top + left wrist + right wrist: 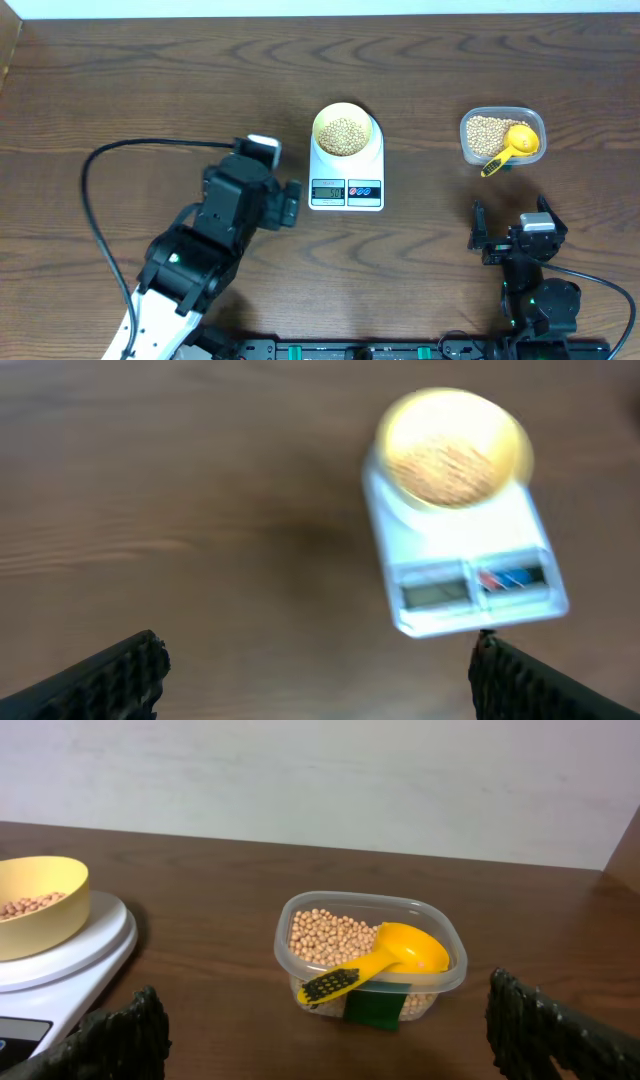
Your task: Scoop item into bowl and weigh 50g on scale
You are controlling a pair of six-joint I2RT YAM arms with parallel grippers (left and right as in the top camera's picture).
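The pale yellow bowl sits on the white scale at the table's middle, holding tan beans. The left wrist view shows the bowl and scale, blurred. The right wrist view shows the bowl and scale at left. More beans fill a clear tub at right, with a yellow scoop resting in it. My left gripper is open and empty, left of the scale. My right gripper is open and empty, in front of the tub.
A black cable loops across the table's left side. The scoop's handle sticks out over the tub's front rim. A green label is on the tub's front.
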